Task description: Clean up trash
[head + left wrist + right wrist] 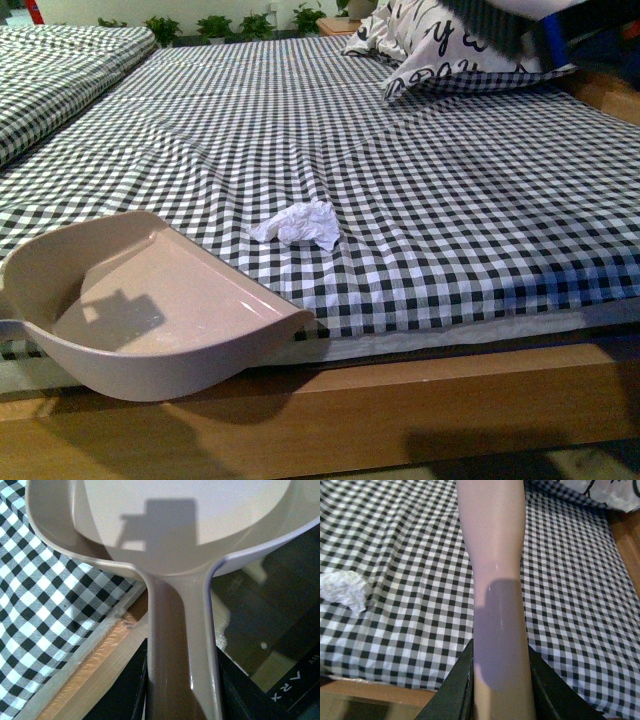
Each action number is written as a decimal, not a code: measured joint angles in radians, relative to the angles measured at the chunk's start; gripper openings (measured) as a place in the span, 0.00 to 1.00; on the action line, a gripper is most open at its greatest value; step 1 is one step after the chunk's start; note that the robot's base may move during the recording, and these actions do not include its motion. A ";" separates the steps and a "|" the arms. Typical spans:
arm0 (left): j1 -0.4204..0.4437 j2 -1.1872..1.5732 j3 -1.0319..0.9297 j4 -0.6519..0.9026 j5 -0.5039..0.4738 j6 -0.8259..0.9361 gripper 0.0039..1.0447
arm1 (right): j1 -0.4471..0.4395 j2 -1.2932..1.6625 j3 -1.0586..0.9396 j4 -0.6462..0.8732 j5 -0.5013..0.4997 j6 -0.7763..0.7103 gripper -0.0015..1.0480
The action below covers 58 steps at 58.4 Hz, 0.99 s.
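The trash, a small crumpled wad of white tissue (pixel 298 224), lies on the black-and-white checked bedcover near the front edge; it also shows in the right wrist view (pixel 345 590). My left gripper (pixel 182 700) is shut on the handle of the pink dustpan (pixel 140 305), which hangs at the bed's front left edge, its mouth facing the wad. My right gripper (pixel 500 690) is shut on the pink brush handle (pixel 495 555), held above the cover to the right of the wad. Dark bristles (pixel 490 25) show at the top of the front view.
A white patterned pillow (pixel 450 45) lies at the back right of the bed. The wooden bed frame (pixel 400 400) runs along the front edge. A second checked bed (pixel 60 70) is at the left. Potted plants (pixel 215 25) line the far wall.
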 joint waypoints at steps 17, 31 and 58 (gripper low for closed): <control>0.000 0.000 0.000 0.000 0.000 0.002 0.26 | -0.016 0.419 0.238 -0.107 0.001 -0.027 0.20; 0.000 0.000 0.000 0.000 0.000 0.002 0.26 | 0.030 0.527 0.264 -0.160 -0.004 -0.014 0.20; 0.000 0.000 0.000 0.000 0.000 0.003 0.26 | 0.123 0.345 0.208 -0.359 -0.718 0.016 0.20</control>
